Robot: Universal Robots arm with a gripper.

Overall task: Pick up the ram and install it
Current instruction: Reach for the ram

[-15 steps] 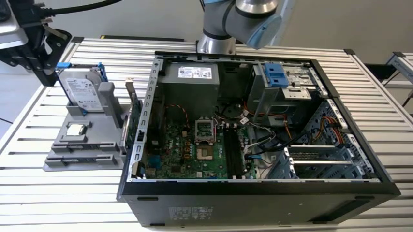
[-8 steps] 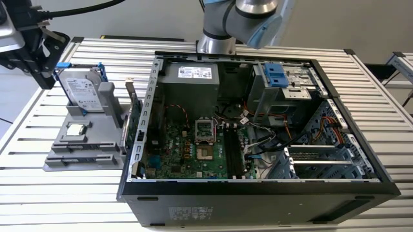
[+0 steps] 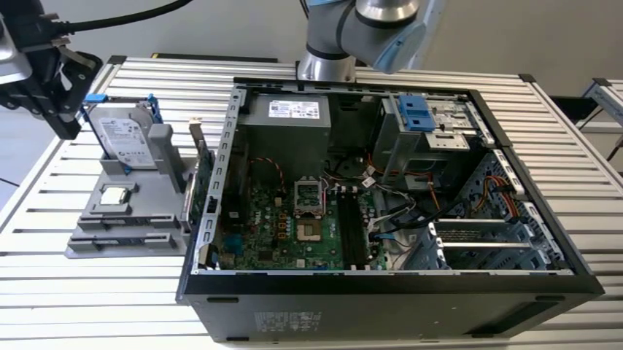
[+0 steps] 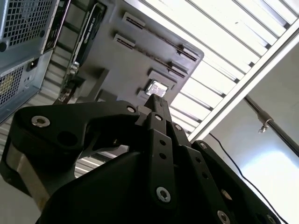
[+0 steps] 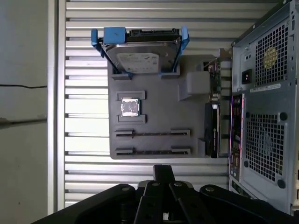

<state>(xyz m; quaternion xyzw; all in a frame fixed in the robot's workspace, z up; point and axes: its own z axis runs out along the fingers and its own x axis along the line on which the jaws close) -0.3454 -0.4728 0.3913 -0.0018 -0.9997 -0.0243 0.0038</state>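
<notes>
"Exterior view's left: that's your gripper (image 3: 66, 125)?"
"Mine, beside the hard drive (image 3: 125, 113), fingers pressed together."
"The ram?"
"In the two long, low holders at the tray's front; the drive label (image 3: 122, 138) I can't read."

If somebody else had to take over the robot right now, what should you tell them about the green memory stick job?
Gripper: the black gripper is shut with nothing seen in it, up above the slatted metal table, near the grey plastic parts tray.
Ram: the long thin sticks, the ram as far as I can tell, sit in the two long, low holders at the tray's front.
Done: nothing that shows; the ram is not picked up.
Left: the pick-up and the install.
</notes>
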